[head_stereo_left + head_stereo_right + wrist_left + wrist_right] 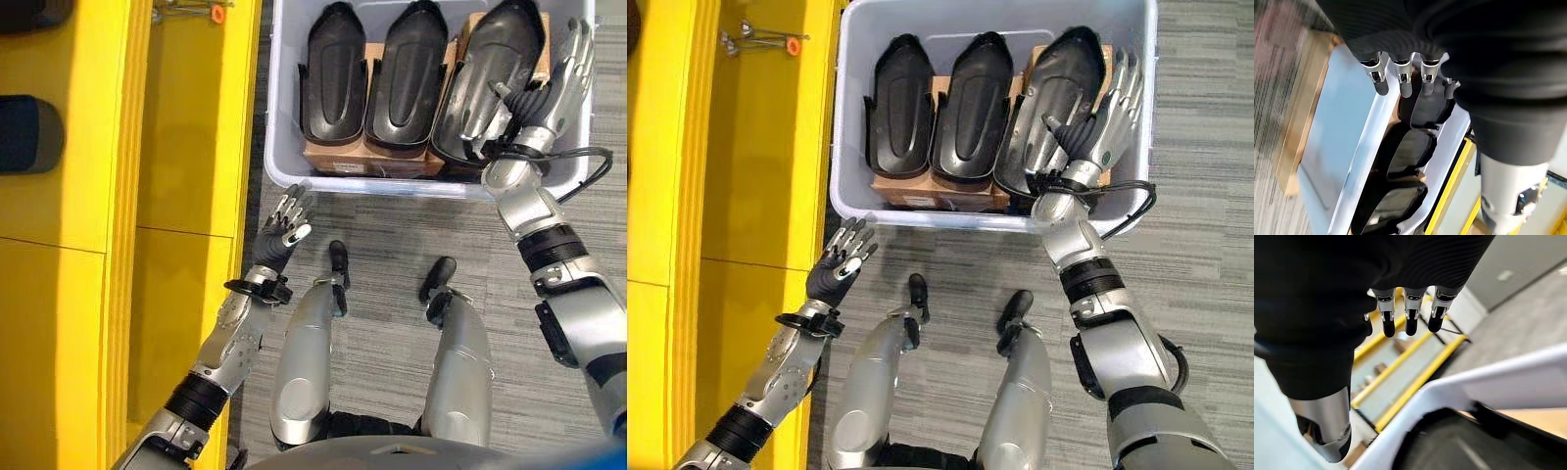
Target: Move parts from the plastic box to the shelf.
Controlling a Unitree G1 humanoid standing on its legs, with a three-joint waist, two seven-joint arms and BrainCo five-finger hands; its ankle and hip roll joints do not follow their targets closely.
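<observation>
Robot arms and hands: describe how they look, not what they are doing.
Both arms are silver-grey metal with black bands at the joints. The left hand and right hand each have a dark ribbed cover over the palm and thumb base, with silver fingers ending in dark tips. A black cable loops beside the right wrist. The right hand shows a small green spot near the wrist.

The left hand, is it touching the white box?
Apart. In the left eye view the left hand hangs open over the grey floor, with its fingertips above the rim of the white box.
</observation>
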